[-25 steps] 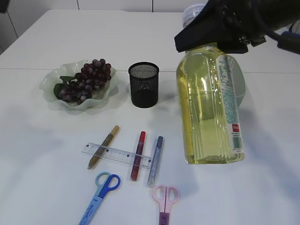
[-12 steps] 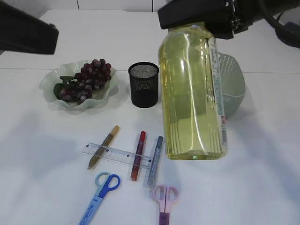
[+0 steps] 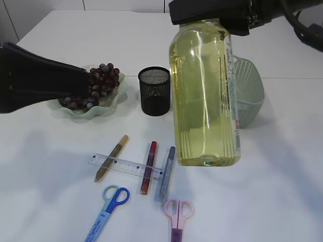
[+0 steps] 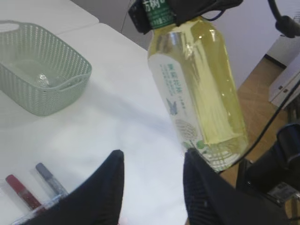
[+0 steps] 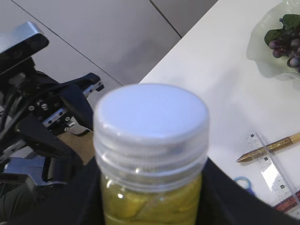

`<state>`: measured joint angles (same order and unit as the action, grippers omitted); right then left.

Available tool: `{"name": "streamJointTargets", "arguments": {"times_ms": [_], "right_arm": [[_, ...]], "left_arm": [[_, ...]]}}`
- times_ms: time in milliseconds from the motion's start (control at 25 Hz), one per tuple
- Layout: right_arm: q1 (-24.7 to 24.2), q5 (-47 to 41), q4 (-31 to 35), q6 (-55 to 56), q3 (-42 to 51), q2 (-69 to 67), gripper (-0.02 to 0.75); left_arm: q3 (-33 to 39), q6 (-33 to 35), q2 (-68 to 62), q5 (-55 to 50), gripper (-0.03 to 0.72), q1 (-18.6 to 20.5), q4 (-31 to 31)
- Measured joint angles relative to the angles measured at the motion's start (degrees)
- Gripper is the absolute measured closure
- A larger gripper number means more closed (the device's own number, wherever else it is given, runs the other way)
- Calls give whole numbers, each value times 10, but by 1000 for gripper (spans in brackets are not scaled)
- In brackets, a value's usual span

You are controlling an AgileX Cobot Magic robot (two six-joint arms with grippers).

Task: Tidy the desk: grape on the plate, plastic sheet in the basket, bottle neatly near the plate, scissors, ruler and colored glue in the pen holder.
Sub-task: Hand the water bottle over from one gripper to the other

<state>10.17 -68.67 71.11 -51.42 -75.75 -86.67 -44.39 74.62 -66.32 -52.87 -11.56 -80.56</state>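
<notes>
Yellow-filled bottle (image 3: pixel 204 96) hangs from right gripper (image 3: pixel 212 17), clear of table (image 3: pixel 282 201).

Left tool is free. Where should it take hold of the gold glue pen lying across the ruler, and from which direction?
Grip the gold glue pen on its upper half, above the clear ruler, coming straight down with the jaws across its thin barrel. It lies flat and slanted, its upper end pointing away toward the pen holder; that stretch is clear of the ruler and the red glue pen.
</notes>
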Motion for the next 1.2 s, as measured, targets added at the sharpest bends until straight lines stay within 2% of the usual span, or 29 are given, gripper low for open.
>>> {"name": "streamJointTargets", "arguments": {"times_ms": [80, 200, 320, 520, 800, 1200], "right_arm": [[0, 0, 8, -10, 0, 0, 379], [0, 0, 22, -24, 0, 0, 379], [0, 0, 36, -35, 0, 0, 379], [0, 0, 53, -68, 0, 0, 379], [0, 0, 79, -84, 0, 0, 379], [31, 2, 82, -86, 0, 0, 380]], "left_arm": [[19, 41, -13, 20, 379, 0, -31], [34, 64, -36, 48, 379, 0, -49], [34, 68, -52, 63, 379, 0, -75], [34, 60, -54, 40, 362, 0, -158], [34, 59, -59, -43, 168, 0, -171], [34, 107, -120, -133, 123, 0, -173]]}}
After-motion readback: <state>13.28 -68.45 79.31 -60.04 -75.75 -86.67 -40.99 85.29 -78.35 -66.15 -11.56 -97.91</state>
